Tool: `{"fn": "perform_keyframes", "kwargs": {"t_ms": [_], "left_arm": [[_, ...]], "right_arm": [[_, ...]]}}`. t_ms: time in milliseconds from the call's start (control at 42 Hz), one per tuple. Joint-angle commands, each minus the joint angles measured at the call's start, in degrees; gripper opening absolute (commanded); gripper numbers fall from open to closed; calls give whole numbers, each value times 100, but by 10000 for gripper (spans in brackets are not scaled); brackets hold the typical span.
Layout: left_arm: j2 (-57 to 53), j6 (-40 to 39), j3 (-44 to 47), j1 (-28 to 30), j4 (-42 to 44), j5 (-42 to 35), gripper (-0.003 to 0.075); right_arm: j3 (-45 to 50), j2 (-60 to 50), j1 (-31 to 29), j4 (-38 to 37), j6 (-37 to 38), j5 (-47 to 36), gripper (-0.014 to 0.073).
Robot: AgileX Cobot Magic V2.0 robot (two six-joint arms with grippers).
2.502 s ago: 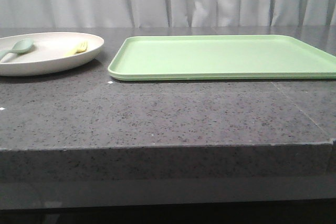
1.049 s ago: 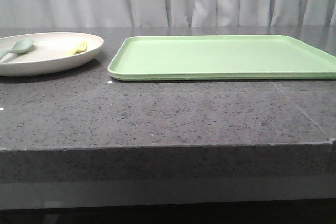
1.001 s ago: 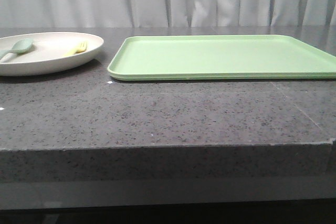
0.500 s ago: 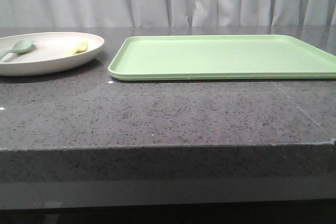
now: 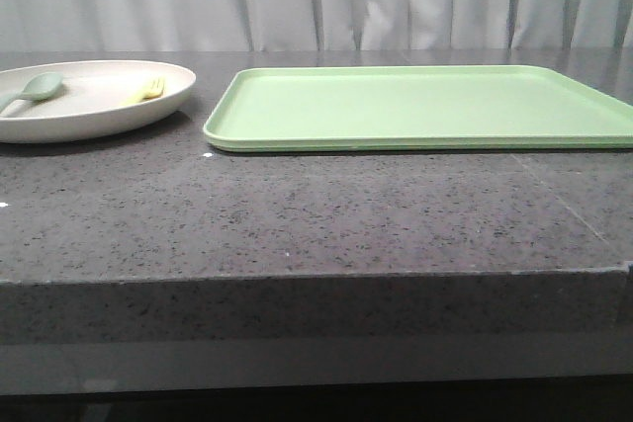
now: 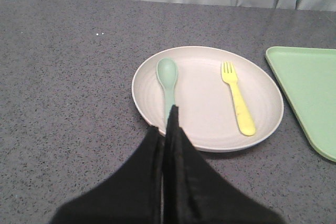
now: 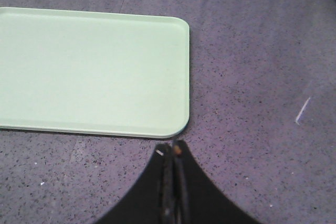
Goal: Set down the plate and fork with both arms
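Observation:
The cream plate (image 5: 94,111) sits on the dark stone table at the far left; it also shows in the left wrist view (image 6: 205,119). The pale-yellow fork (image 6: 238,99) lies inside it on the side nearer the tray, and shows in the front view (image 5: 148,89). A grey-green spoon (image 6: 168,80) lies in the plate beside it. My left gripper (image 6: 169,116) is shut and empty, its tips over the plate's near rim and the spoon's handle. My right gripper (image 7: 174,149) is shut and empty, over bare table just off the tray's corner. Neither gripper shows in the front view.
A flat light-green tray (image 5: 425,106) lies right of the plate, reaching the picture's right edge; it also shows in the right wrist view (image 7: 89,72) and the left wrist view (image 6: 310,93). The table's front edge (image 5: 316,279) runs across. Grey curtains hang behind.

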Motion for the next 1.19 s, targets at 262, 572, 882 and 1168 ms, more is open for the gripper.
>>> {"fn": "perform_keyframes", "kwargs": {"t_ms": [262,572,882,1168], "left_arm": [[135,-21,-200,12,310,-452,452],[135,-21,-200,12,308,-486,616],[233,-21,-298,12,8,-542,548],[1794,-12,-1642,12,1042,1533,544]], "right_arm": [[-203,31,-18,-74,-28,-366,456],[-203,31,-18,-74,-28,-353,593],[-203,31,-18,-74,-28,-353,593],[-203,31,-18,-74,-28,-355,593]]}}
